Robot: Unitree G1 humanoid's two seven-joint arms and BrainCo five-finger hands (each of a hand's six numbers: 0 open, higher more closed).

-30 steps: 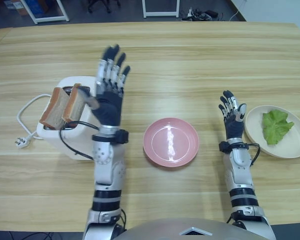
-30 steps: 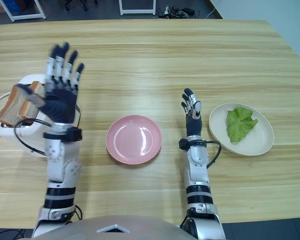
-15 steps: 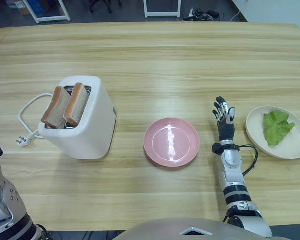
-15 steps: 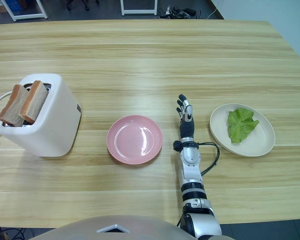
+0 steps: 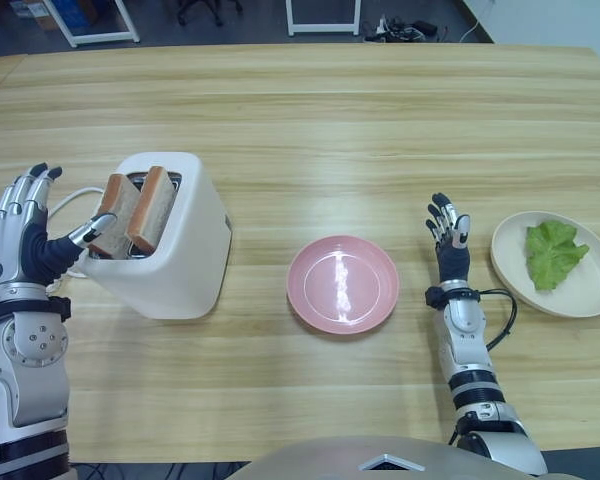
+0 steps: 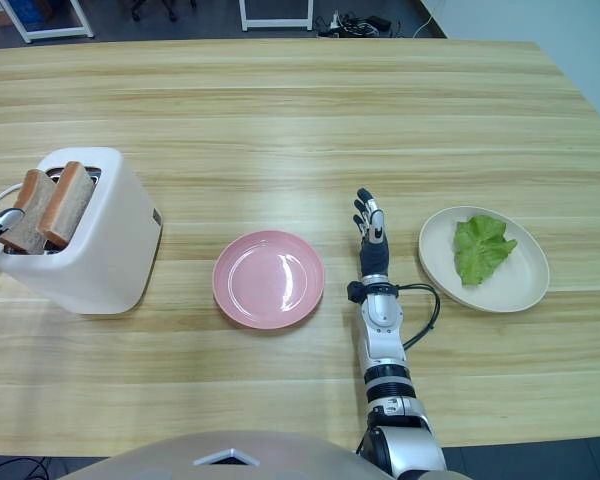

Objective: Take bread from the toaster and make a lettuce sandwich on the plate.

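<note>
A white toaster [image 5: 185, 245] stands at the left of the table with two bread slices [image 5: 137, 209] sticking up from its slots. My left hand [image 5: 22, 238] is open just left of the toaster, its thumb close to the nearer slice. An empty pink plate [image 5: 342, 284] lies in the middle. My right hand [image 5: 450, 236] is open, fingers pointing up, between the pink plate and a cream plate [image 5: 590, 300] that holds a lettuce leaf [image 5: 553, 252].
The toaster's white cord and plug [image 5: 46, 243] lie on the table to its left, behind my left hand. Bare wooden tabletop [image 5: 360, 130] stretches behind the plates. Furniture legs and cables [image 5: 400, 28] show on the floor beyond the far edge.
My left hand was above the toaster's right side a second ago, dropped out of sight, and now stands left of the toaster. My right hand shifted slightly left.
</note>
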